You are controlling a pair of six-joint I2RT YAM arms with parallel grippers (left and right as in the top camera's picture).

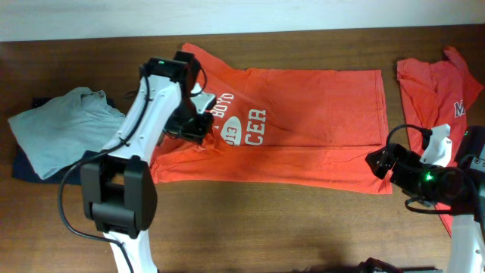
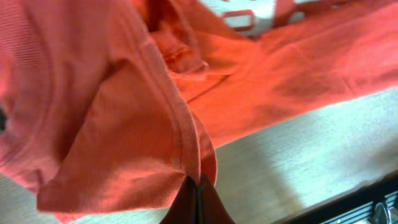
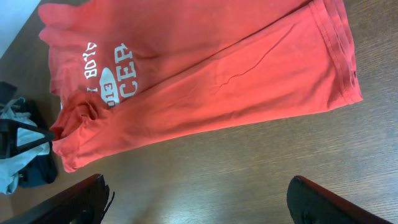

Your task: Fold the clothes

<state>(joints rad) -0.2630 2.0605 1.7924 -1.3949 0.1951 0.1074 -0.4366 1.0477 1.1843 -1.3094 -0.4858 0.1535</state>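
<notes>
One of the clothes, an orange-red T-shirt (image 1: 303,121) with white lettering, lies spread across the middle of the table, its lower part doubled over lengthwise. My left gripper (image 1: 198,123) is over the shirt's left end beside the lettering. In the left wrist view its jaws (image 2: 199,185) are shut on a ribbed hem of the shirt (image 2: 124,124), which hangs bunched above the wood. My right gripper (image 1: 377,161) stands open by the shirt's right hem. Its fingers (image 3: 74,200) hover wide apart over bare wood with nothing between them, and the shirt (image 3: 217,81) lies ahead of them.
A second orange-red shirt (image 1: 439,83) lies crumpled at the right edge, partly under my right arm. A grey garment (image 1: 61,125) rests on a dark blue one (image 1: 23,168) at the far left. The brown wooden table (image 1: 288,227) shows bare along its front.
</notes>
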